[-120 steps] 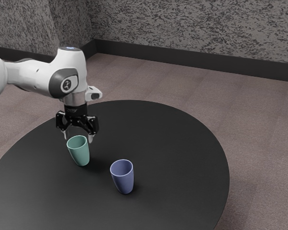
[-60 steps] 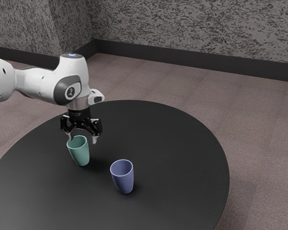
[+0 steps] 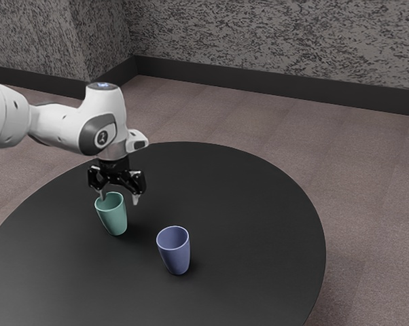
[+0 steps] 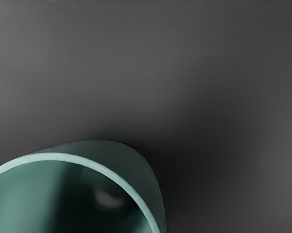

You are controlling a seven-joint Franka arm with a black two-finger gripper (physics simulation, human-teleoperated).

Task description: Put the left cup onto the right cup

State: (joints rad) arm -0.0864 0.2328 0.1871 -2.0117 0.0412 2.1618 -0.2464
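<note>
pincer [image 3: 117, 195] spread, straddling green cup [image 3: 113, 217] rim; exterior shows blue cup [image 3: 173, 250] nearer desk [image 3: 259, 204] front edge; wrist shows green cup's hollow.

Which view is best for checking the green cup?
Exterior view: the whole green cup stands upright on the table, just beneath the open pincer. The wrist view catches part of its rim and inside, close up.

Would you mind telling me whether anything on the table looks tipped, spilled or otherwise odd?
Nothing stands out. The green cup and the blue cup both stand upright and apart on the black table, with nothing spilled, and the open end effector hangs at the green cup's rim.
</note>
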